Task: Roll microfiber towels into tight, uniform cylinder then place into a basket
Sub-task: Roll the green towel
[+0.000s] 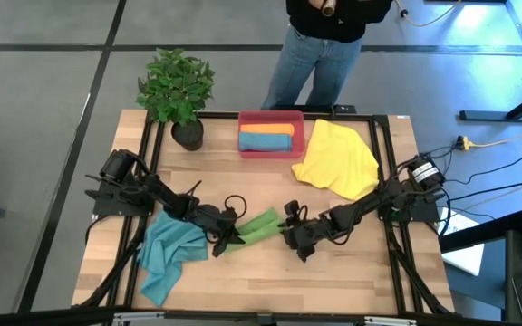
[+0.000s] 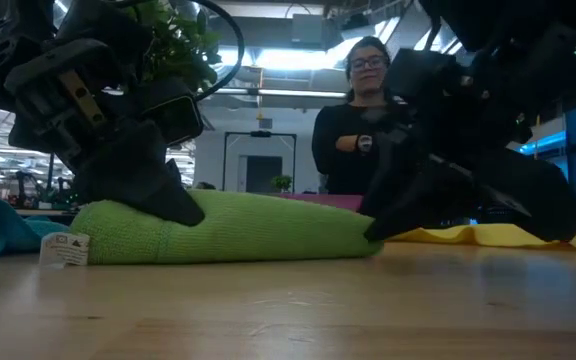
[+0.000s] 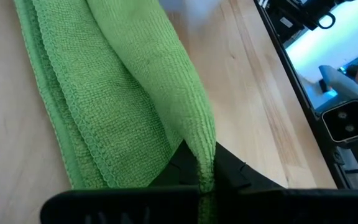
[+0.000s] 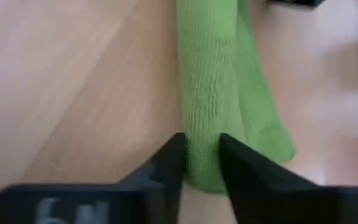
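From above, the partly rolled green microfiber towel [image 1: 256, 226] is lying mid-table, between the left end effector [image 1: 226, 237] and the right end effector [image 1: 294, 233]. The left wrist view shows the left one pinching a towel edge; the right wrist view shows narrowed jaws straddling the roll's end. Rolling looks unfinished; next comes more gripping and rolling on the table.

Grey floor [image 1: 43, 81] surrounds the wooden table [image 1: 270, 272].

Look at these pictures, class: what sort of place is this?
Probably a robotics lab or workshop. Two dark robot arms are mounted on a framed wooden table, a person stands watching behind it, and cables trail over a grey floor, with ceiling lights and glass partitions beyond.
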Controlling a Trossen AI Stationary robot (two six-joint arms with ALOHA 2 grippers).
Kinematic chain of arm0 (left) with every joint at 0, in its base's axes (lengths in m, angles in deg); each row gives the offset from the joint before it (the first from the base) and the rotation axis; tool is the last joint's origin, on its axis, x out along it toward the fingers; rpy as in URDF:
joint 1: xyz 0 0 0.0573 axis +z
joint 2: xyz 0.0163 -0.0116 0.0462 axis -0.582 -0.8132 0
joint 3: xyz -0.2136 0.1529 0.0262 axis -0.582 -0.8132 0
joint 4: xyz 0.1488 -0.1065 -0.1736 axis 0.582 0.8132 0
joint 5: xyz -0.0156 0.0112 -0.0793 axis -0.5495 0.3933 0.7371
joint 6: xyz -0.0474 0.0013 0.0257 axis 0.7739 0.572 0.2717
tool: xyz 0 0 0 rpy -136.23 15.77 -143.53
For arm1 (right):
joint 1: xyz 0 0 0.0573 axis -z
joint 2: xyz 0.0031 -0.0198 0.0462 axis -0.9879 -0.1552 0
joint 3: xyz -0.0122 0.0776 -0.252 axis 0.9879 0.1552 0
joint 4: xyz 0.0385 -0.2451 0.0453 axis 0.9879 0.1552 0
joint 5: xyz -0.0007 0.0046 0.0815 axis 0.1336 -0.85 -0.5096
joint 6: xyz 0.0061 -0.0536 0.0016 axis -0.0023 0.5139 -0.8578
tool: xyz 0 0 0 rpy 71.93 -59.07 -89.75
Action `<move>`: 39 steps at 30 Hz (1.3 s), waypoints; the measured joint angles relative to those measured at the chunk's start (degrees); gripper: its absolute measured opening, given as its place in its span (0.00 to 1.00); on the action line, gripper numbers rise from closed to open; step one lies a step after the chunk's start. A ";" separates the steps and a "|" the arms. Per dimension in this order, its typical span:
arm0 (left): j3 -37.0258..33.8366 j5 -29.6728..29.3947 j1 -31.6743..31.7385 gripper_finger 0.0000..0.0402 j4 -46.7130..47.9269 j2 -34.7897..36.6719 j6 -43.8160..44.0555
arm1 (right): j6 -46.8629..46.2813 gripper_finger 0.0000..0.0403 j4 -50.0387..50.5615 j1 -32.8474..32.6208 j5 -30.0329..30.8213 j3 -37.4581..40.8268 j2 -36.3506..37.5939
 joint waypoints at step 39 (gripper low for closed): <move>11.19 10.61 1.95 0.09 32.08 3.90 -16.58 | -44.33 0.02 -0.49 4.72 -27.54 -2.80 -4.30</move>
